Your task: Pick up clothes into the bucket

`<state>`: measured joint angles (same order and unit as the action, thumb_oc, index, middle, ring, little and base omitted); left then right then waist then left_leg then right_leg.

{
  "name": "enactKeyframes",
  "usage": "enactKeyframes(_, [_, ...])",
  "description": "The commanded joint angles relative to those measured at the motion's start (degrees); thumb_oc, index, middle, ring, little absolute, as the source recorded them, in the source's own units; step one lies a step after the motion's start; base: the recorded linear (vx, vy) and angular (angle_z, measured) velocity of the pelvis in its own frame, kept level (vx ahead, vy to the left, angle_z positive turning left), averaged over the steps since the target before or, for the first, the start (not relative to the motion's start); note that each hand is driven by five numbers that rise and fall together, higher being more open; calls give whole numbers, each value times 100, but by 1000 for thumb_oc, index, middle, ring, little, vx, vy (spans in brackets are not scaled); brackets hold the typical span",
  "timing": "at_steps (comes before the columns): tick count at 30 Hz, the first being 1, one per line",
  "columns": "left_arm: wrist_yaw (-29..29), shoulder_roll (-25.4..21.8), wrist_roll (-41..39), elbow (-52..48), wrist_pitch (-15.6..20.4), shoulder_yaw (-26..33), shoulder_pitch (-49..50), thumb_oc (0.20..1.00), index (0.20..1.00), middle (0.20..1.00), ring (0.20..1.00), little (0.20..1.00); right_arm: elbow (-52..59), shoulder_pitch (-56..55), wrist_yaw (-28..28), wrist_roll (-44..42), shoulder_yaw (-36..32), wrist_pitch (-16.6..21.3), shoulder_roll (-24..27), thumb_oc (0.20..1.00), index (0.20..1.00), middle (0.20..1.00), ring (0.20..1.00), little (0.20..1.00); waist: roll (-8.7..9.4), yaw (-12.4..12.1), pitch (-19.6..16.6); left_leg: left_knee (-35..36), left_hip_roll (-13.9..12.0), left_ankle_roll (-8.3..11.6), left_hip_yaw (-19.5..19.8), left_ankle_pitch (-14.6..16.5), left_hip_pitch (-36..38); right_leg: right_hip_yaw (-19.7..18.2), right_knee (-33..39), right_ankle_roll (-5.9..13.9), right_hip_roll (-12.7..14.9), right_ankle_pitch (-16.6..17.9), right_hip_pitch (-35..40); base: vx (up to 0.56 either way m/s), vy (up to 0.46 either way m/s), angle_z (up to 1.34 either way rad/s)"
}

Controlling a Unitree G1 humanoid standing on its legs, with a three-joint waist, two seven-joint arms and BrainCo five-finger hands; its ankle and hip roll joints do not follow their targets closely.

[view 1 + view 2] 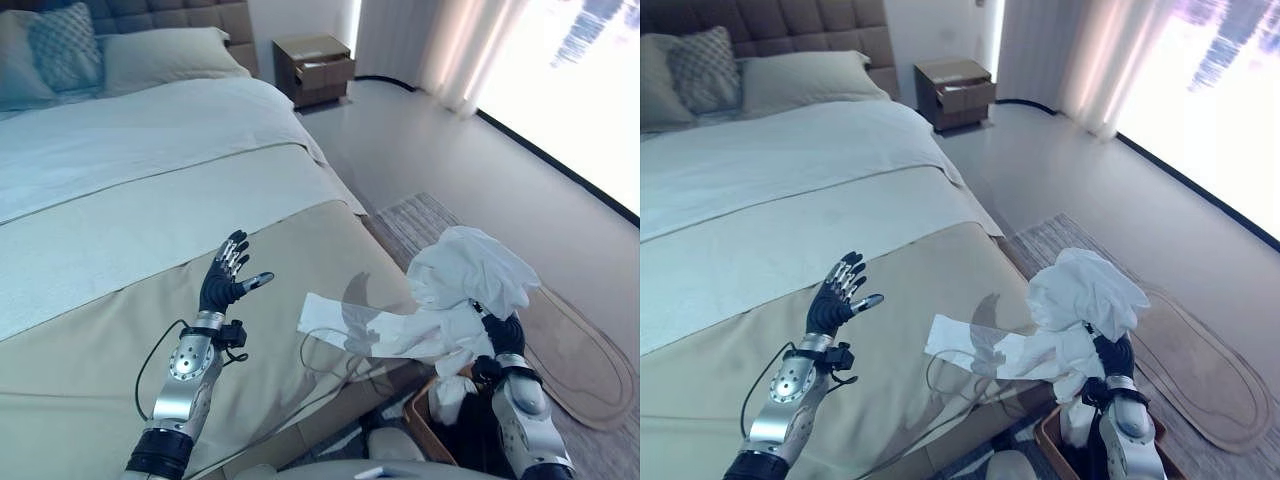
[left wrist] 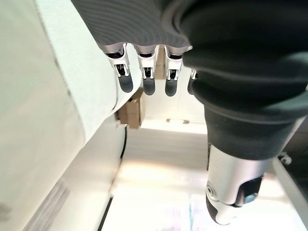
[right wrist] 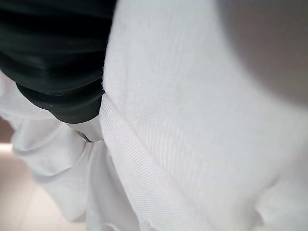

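Observation:
A bunched white garment [image 1: 465, 275] hangs in the air past the bed's right corner, heaped over my right hand [image 1: 503, 338], whose dark cover shows just beneath it. One flat part of the garment [image 1: 340, 320] trails left onto the bed's edge. White cloth [image 3: 192, 120] presses close against the hand in the right wrist view. A brown bucket [image 1: 425, 420] stands on the floor right under that hand, with some white cloth inside. My left hand [image 1: 225, 280] is raised over the beige bedspread, open, fingers [image 2: 147, 82] straight and holding nothing.
The bed [image 1: 150, 200] spans the left, with pillows [image 1: 160, 55] at its head. A wooden nightstand [image 1: 315, 68] stands at the back, curtains [image 1: 420, 45] beside a bright window. A striped rug [image 1: 420, 222] and a round mat [image 1: 580, 350] lie on the floor.

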<state>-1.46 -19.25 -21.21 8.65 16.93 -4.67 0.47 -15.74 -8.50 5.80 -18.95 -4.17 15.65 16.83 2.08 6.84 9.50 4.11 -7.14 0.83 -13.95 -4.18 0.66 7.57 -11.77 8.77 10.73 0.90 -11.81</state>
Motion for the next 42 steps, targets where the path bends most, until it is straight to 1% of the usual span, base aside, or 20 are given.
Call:
enactKeyframes(1, [-47,-114,-223,-122,520,539,-17,1000,1000,1000,1000,1000,915,386,-10,-284,-445,651,104,200,200,200,200,200,37,-48,-145,-730,424,-211,102,563,-461,214,-111,41,808,342,817,-129,-31,-43])
enactKeyframes(4, [-99,-87,-370,-200,577,773,63,1000,1000,1000,1000,1000,1107,372,-39,-373,-605,678,70,200,200,200,200,200,57,-202,-271,-905,283,-139,-209,605,-597,733,-143,126,1340,607,1210,-80,-106,-46])
enactKeyframes(5, [-123,-108,-370,-234,602,824,86,1000,1000,1000,1000,1000,1143,400,-6,-428,-644,694,55,200,200,200,200,200,100,-266,-336,-968,260,-118,-341,602,-662,979,-27,204,1521,837,1337,-24,-173,-56])
enactKeyframes(7, [-82,-159,-423,-232,594,816,127,1000,1000,1000,1000,1000,1266,450,25,-536,-684,703,42,200,200,200,200,200,205,-321,-462,-1118,231,-34,-457,741,-733,1201,291,441,1694,1169,1559,-24,-185,-70])
enactKeyframes(9, [-53,-208,-491,-259,566,837,189,1000,1000,1000,1000,1000,1392,536,51,-667,-645,692,15,200,200,200,200,200,324,-410,-531,-1316,140,-14,-768,679,-911,1544,744,536,1769,1479,1696,-115,-186,-54])
enactKeyframes(10, [-43,-216,-570,-228,559,834,203,1000,1000,1000,1000,1000,1449,590,70,-707,-589,686,17,200,200,200,200,200,328,-441,-552,-1409,26,89,-750,795,-933,1515,910,610,1676,1419,1717,-179,-202,-41])
enactKeyframes(13, [-87,-197,-725,-147,558,781,146,1000,1000,1000,1000,1000,1632,698,188,-610,-515,636,62,200,200,200,200,200,376,-425,-481,-1509,-152,123,-920,597,-1063,1280,1087,609,1545,1326,1441,-105,-200,-64])
enactKeyframes(17, [-151,-55,-765,-2,540,783,174,1000,1000,1000,1000,1000,1745,796,323,-543,-572,650,95,200,200,200,200,200,357,-467,-389,-1425,-434,254,-982,373,-1022,1287,1184,504,1287,754,1458,-48,-198,-50])
enactKeyframes(22, [7,111,-1000,-30,521,755,229,1000,1000,1000,1000,1000,2024,507,343,117,-686,589,353,200,200,200,200,200,134,-410,-183,-1154,-977,594,-678,-223,-1001,1152,870,152,633,-122,1375,-34,-281,-16])
enactKeyframes(25, [38,154,-1055,-60,536,816,312,1000,1000,1000,1000,1000,2033,451,285,60,-650,654,380,200,200,200,200,200,60,-389,-61,-1343,-1303,708,-442,-298,-992,1113,798,-86,220,-371,1412,-6,-304,-6])
enactKeyframes(26, [39,177,-1114,-159,567,841,364,1000,1000,1000,1000,1000,1920,496,314,14,-620,689,440,200,200,200,200,200,72,-507,76,-1749,-1186,704,298,-182,-1034,944,789,-164,99,-409,1436,-4,-236,-16])
enactKeyframes(27, [39,178,-1115,-159,567,843,357,1000,1000,1000,1000,1000,1915,504,314,13,-622,691,443,200,200,200,200,200,65,-486,67,-1751,-1183,695,322,-202,-1072,966,805,-167,95,-386,1425,-15,-183,-23])
enactKeyframes(28, [33,197,-1081,-190,582,835,368,1000,1000,1000,1000,1000,1819,558,332,-5,-601,716,500,200,200,200,200,200,90,-573,144,-1926,-863,676,955,-53,-1118,824,824,-169,81,-350,1419,-1,-105,-17])
enactKeyframes(29, [40,216,-1072,-203,589,842,417,1000,1000,1000,1000,1000,1720,584,326,-50,-594,724,529,200,200,200,200,200,110,-644,189,-2052,-554,675,1331,172,-1128,726,820,-169,68,-327,1394,5,-147,-12])
enactKeyframes(30, [44,223,-1056,-175,589,846,427,1000,1000,1000,1000,1000,1554,608,335,-107,-606,734,539,200,200,200,200,200,130,-659,202,-2091,-279,621,1458,366,-1180,673,838,-179,75,-279,1357,2,-128,-21])
enactKeyframes(32, [102,213,-986,-176,599,826,469,1000,1000,1000,1000,1000,1271,630,431,15,-656,716,549,200,200,200,200,200,112,-691,198,-1887,-15,498,1497,583,-1168,597,827,-187,11,-283,1248,-7,-37,-54])
enactKeyframes(34, [159,205,-917,-200,662,782,526,1000,1000,1000,1000,1000,984,728,537,107,-713,706,565,200,200,200,200,200,6,-716,206,-1475,177,418,1724,535,-1111,491,805,-165,-41,-260,1087,-21,80,-75])
enactKeyframes(36, [141,207,-904,-163,708,762,498,1000,1000,1000,1000,1000,834,840,612,83,-720,740,548,200,200,200,200,200,-10,-695,230,-1357,213,401,1653,490,-1115,440,801,-143,-13,-217,987,-137,102,-71])
enactKeyframes(37, [132,149,-1037,-210,870,723,343,1000,1000,1000,1000,1000,660,1137,702,98,-667,762,564,200,200,200,200,200,-60,-624,460,-1317,233,328,1440,461,-1324,351,697,-54,165,-76,485,-213,111,-54])
enactKeyframes(42, [66,93,-1263,-443,1063,611,133,1000,1000,1000,1000,1000,406,1756,916,140,-416,735,697,200,200,200,200,200,-96,-687,910,-1724,275,190,1035,616,-1796,97,299,11,456,182,-358,-200,113,-69])
